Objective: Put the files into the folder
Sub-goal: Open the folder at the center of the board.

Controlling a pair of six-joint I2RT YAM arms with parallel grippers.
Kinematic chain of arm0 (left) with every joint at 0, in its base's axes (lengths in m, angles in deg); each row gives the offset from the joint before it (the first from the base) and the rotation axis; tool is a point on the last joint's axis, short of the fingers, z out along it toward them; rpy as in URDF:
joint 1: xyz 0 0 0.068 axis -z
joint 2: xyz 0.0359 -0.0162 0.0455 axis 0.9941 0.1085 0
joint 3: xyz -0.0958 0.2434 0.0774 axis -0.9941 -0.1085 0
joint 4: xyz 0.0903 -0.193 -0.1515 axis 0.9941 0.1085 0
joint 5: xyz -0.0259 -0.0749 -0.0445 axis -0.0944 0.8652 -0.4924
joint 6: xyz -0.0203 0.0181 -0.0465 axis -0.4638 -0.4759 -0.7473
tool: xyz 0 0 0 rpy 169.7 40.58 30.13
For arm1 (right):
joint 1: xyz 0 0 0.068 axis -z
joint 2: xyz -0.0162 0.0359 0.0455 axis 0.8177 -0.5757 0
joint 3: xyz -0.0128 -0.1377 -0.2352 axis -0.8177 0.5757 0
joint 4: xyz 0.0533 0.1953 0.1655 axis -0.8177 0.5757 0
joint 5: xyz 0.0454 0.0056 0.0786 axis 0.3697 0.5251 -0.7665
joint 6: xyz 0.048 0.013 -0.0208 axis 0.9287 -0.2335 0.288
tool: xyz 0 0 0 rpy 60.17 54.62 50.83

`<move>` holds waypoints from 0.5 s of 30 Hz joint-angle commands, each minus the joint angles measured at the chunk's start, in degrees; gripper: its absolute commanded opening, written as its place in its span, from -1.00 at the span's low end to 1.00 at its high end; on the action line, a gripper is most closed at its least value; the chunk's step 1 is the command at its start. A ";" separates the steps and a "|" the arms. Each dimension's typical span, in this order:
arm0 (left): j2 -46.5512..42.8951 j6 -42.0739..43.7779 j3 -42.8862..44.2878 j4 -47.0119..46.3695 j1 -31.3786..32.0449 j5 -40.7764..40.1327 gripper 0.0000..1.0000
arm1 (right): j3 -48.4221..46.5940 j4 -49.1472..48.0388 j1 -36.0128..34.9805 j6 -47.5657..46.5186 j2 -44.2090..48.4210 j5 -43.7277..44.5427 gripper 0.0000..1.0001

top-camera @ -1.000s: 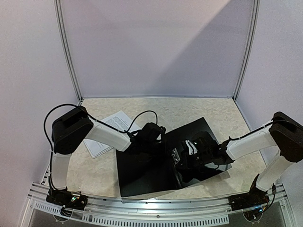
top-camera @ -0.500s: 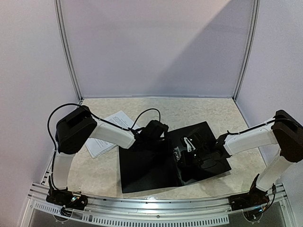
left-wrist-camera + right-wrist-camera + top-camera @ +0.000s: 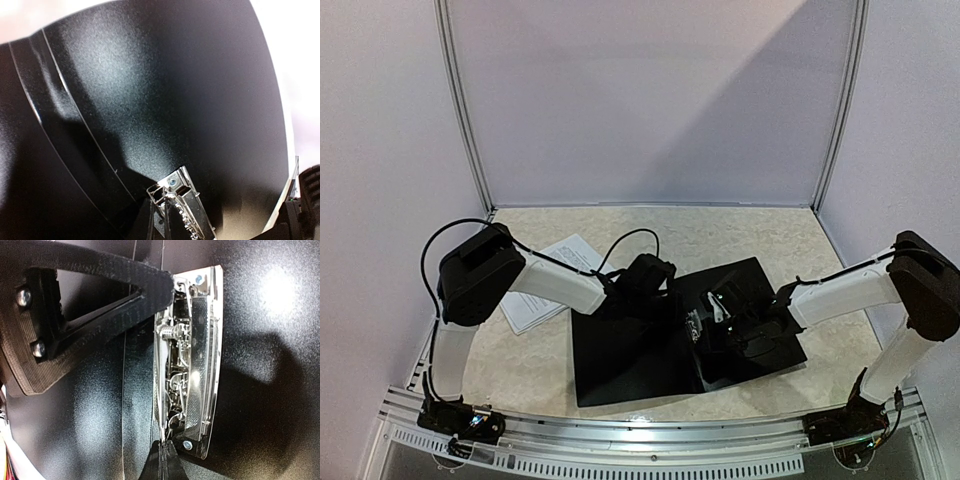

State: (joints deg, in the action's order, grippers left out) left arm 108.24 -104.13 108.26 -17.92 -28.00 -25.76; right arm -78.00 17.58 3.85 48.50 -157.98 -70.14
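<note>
The black folder [image 3: 620,360] lies open and flat in the middle of the table, with its metal clip [image 3: 696,326] on the right half beside the spine fold. The files [image 3: 525,308], white printed sheets, lie on the table to the left, partly hidden under my left arm. My left gripper [image 3: 680,308] is shut, its tips [image 3: 162,220] against the far end of the clip [image 3: 185,205]. My right gripper [image 3: 164,462] is shut on the thin metal edge at the near end of the clip [image 3: 192,355]. The left gripper's finger [image 3: 100,285] shows as a black triangle in the right wrist view.
Both arms meet over the folder's spine. White walls with metal posts [image 3: 460,110] enclose the table on three sides. The aluminium rail [image 3: 640,440] carrying the arm bases runs along the near edge. The marbled tabletop [image 3: 720,235] shows behind the folder.
The folder's right half has swung a little toward me at its outer edge and lies flatter. My right gripper has moved a little, and my left gripper has shifted slightly right toward the clip.
</note>
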 commanded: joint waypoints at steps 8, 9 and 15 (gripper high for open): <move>2.86 4.43 -3.00 9.83 -0.66 -1.80 -1.00 | -6.36 10.86 1.25 -0.20 4.89 5.04 -1.00; 2.85 4.37 -3.03 9.78 -0.66 -1.83 -1.00 | -6.76 10.85 1.33 -0.38 4.83 5.00 -1.00; 1.01 4.75 -3.18 9.05 -0.66 -0.85 -0.97 | -5.94 4.20 2.02 0.04 4.40 -0.73 -0.96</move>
State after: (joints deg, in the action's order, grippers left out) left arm 108.16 -103.58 108.13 -18.22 -28.03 -25.67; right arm -84.84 22.74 4.66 49.03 -153.89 -70.14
